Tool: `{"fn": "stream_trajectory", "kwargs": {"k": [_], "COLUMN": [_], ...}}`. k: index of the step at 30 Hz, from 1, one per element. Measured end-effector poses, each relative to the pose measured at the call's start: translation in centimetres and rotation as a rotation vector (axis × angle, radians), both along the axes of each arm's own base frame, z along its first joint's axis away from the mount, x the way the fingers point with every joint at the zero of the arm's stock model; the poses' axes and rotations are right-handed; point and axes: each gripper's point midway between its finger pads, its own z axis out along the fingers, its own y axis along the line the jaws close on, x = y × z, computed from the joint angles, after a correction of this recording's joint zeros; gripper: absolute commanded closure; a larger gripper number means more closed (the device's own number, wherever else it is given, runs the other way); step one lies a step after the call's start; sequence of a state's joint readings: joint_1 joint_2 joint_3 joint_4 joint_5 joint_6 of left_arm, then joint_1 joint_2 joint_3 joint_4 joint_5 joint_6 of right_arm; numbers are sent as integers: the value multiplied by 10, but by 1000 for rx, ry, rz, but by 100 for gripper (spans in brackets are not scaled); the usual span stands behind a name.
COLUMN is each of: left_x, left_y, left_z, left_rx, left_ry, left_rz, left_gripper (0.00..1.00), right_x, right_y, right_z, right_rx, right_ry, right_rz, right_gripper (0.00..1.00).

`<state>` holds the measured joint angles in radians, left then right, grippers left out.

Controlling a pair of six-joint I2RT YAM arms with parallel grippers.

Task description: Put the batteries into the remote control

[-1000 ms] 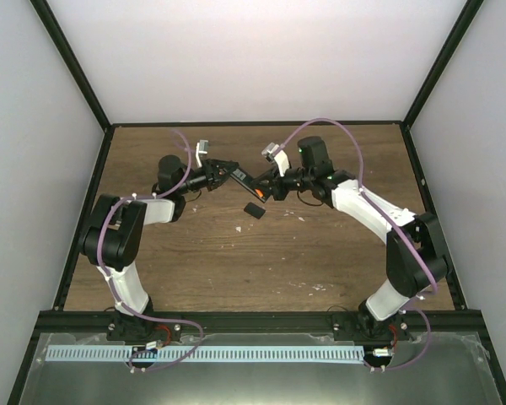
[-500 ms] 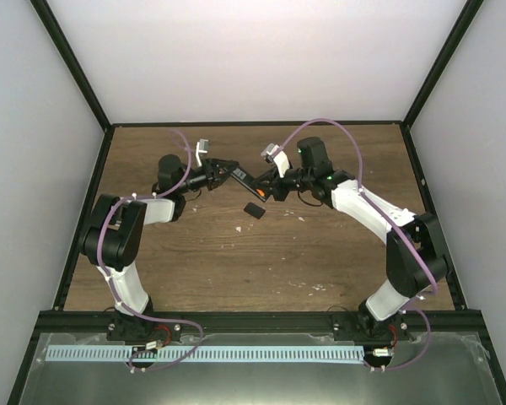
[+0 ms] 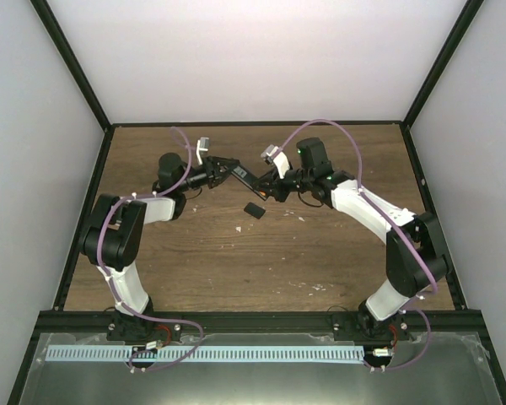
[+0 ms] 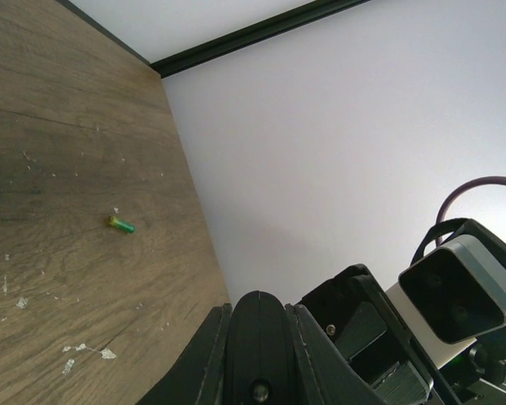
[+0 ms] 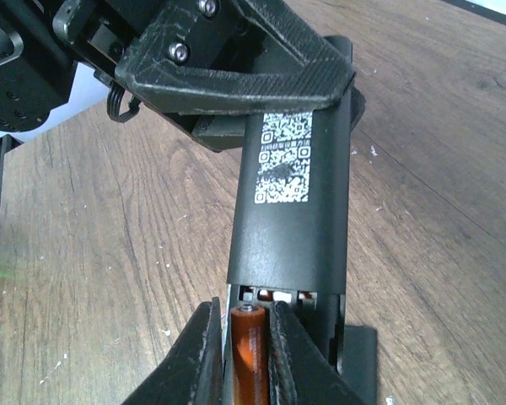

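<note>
The left tool [image 3: 220,170] is clamping the slim black remote [image 5: 291,211], QR label up, above the worktop [image 3: 236,261]. At its open end, the right tool [image 5: 246,319] is pinching an orange battery [image 5: 248,350]. A loose battery [image 4: 121,224], orange and green, is lying on the worktop.

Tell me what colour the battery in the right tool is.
Orange. The battery shows best in the right wrist view, pinched in the right tool.

Brown wooden table [image 3: 236,261] enclosed by white walls [image 3: 253,59] and a black frame [image 3: 257,124]. A small black cover piece [image 3: 254,210] lies flat on it, with pale chips [image 3: 239,229] scattered nearby.
</note>
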<state>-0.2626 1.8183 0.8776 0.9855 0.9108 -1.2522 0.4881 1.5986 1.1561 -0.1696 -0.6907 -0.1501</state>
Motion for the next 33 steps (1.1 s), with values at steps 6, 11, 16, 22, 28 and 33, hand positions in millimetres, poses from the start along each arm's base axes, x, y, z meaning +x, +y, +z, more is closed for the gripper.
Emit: {"fn": "stream_trajectory", "kwargs": {"k": [6, 11, 16, 22, 28, 33], "left_x": [1, 1, 2, 2, 0, -3], "left_y": [0, 0, 0, 0, -1, -2], "left_z": [1, 1, 0, 0, 0, 2], "left_rx": [-1, 1, 4, 4, 4, 2], "left_ry": [-3, -2, -1, 1, -2, -13], "left_rz": [0, 1, 9, 7, -4, -23], "left_gripper": [100, 100, 100, 100, 100, 100], "right_x": [0, 1, 1, 1, 5, 8], "right_y": [-1, -1, -1, -3, -6, -12], "right_z": [-2, -3, -4, 3, 28, 49], "right_rx": [-9, -13, -20, -34, -22, -7], "right_ry": [5, 3, -4, -27, -90, -132], "right_rz": [-3, -9, -13, -27, -47, -99], "right_gripper": [86, 81, 71, 63, 49, 28]}}
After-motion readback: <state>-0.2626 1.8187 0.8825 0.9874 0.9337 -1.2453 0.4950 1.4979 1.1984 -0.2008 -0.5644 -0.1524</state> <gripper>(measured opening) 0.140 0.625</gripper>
